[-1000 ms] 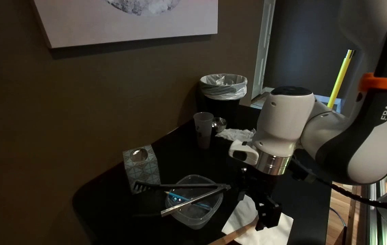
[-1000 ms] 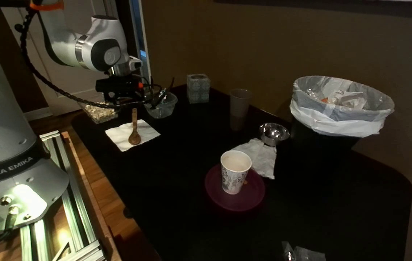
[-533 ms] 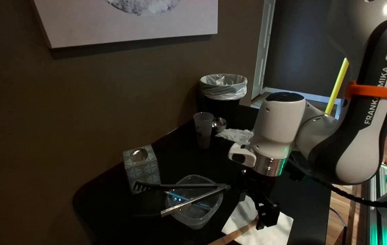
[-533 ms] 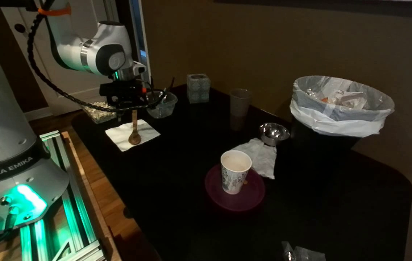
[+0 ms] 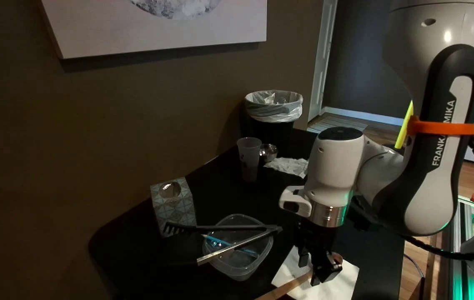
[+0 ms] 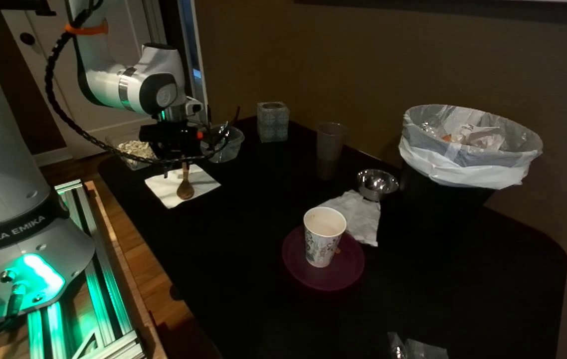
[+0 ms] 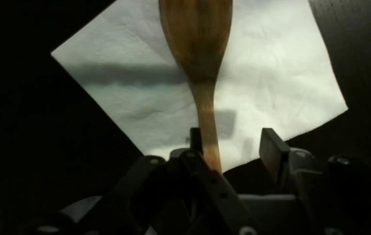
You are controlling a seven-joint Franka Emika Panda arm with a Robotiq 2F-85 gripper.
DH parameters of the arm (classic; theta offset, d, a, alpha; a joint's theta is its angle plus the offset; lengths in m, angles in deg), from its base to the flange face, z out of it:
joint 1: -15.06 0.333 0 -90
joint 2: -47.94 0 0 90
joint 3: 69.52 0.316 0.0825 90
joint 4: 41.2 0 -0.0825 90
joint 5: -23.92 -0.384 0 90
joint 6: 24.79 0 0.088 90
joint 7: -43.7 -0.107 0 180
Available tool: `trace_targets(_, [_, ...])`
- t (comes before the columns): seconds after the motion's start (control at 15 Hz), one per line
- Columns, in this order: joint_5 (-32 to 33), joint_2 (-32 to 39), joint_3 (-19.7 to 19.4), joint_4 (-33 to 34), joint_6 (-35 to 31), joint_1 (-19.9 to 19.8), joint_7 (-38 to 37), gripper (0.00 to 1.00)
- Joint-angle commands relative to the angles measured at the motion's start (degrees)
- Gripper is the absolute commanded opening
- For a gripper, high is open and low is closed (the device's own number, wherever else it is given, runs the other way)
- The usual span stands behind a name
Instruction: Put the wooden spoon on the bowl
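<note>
The wooden spoon (image 6: pixel 185 190) lies on a white napkin (image 7: pixel 270 75), its broad end toward the top of the wrist view (image 7: pixel 195 39). Its handle (image 5: pixel 285 288) reaches past the napkin's edge in an exterior view. My gripper (image 7: pixel 232 143) is low over the napkin, its jaws partly open around the handle. The handle runs close along the left finger (image 7: pixel 195 137); whether they touch I cannot tell. A gap separates it from the right finger (image 7: pixel 271 150), and the handle's far end is hidden in the wrist view. The clear bowl (image 5: pixel 239 273) stands beside the napkin.
Tongs (image 5: pixel 237 246) and a blue pencil lie across the bowl. Near the arm stands a clear container of oats (image 6: pixel 136 148). A tissue box (image 6: pixel 273 122), plastic cup (image 6: pixel 330 149), steel bowl (image 6: pixel 377 185), paper cup on a plum plate (image 6: pixel 348 276) and bin (image 6: pixel 468 159) stand farther off.
The arm has lowered over the spoon's handle, and the fingers have come closer together. The spoon has not moved. The light on the robot's base has turned from white to green.
</note>
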Motion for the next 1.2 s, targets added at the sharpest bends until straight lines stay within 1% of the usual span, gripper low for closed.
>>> trace_targets(0.0, [3.5, 4.2, -0.2, 1.6, -2.0, -0.4, -2.2, 0.47])
trace_targets(0.13, [4.1, 4.9, -0.9, 2.0, -2.7, 0.2, -2.7, 0.44])
trace_targets(0.27, [4.5, 5.3, -1.7, 2.1, -3.6, 0.8, -3.3, 0.47])
trace_targets(0.33, [4.6, 5.5, -1.9, 2.2, -3.9, 0.9, -3.4, 0.44])
trace_targets(0.4, [4.6, 5.5, -2.4, 2.2, -4.2, 1.2, -3.6, 0.44])
trace_targets(0.47, [4.7, 5.7, -3.0, 2.5, -4.2, 1.6, -3.7, 0.4])
trace_targets(0.53, [4.7, 5.8, -3.7, 2.7, -4.1, 2.1, -3.7, 0.39])
trace_targets(0.67, [5.0, 6.2, -4.1, 3.3, -3.9, 1.9, -3.5, 0.35])
trace_targets(0.73, [5.1, 6.3, -4.5, 3.6, -3.7, 2.2, -3.5, 0.3])
trace_targets(0.8, [5.3, 6.6, -4.6, 3.9, -3.7, 2.1, -3.5, 0.31])
trace_targets(0.87, [5.4, 6.9, -4.5, 4.1, -3.7, 2.0, -3.4, 0.3])
trace_targets(1.13, [5.8, 7.9, -4.3, 4.8, -3.6, 1.7, -3.4, 0.36])
